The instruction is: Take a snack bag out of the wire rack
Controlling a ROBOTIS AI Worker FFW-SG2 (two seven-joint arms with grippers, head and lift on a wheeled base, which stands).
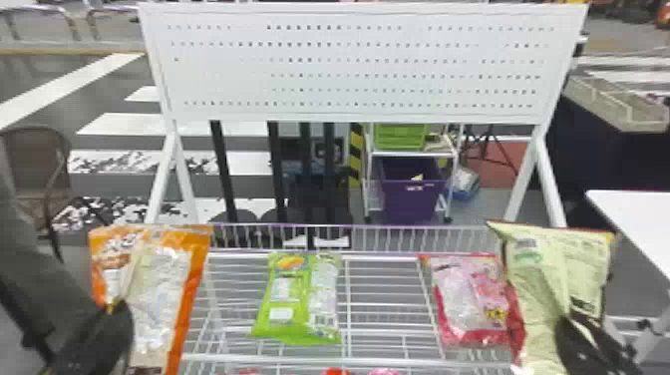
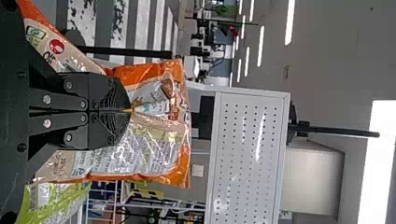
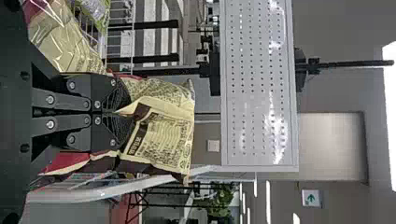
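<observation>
At the rack's left end my left gripper (image 1: 113,311) is shut on the orange snack bag (image 1: 192,279); in the left wrist view the left gripper (image 2: 130,110) pinches a fold of that bag (image 2: 156,154). On the right, my right gripper (image 1: 566,326) holds the pale yellow snack bag (image 1: 536,269). The right wrist view has the right gripper (image 3: 122,112) shut on this yellow bag (image 3: 161,135). Both held bags stand upright. Between them, a green bag (image 1: 296,299) and a pink bag (image 1: 473,299) lie in the wire rack (image 1: 384,304), the pink one close beside the yellow bag.
A white pegboard (image 1: 359,70) rises behind the rack on slanted posts. Red and pink items (image 1: 384,371) show at the bottom edge below the rack. A white table (image 1: 643,219) stands to the right, and a cart with a purple bin (image 1: 411,199) is farther back.
</observation>
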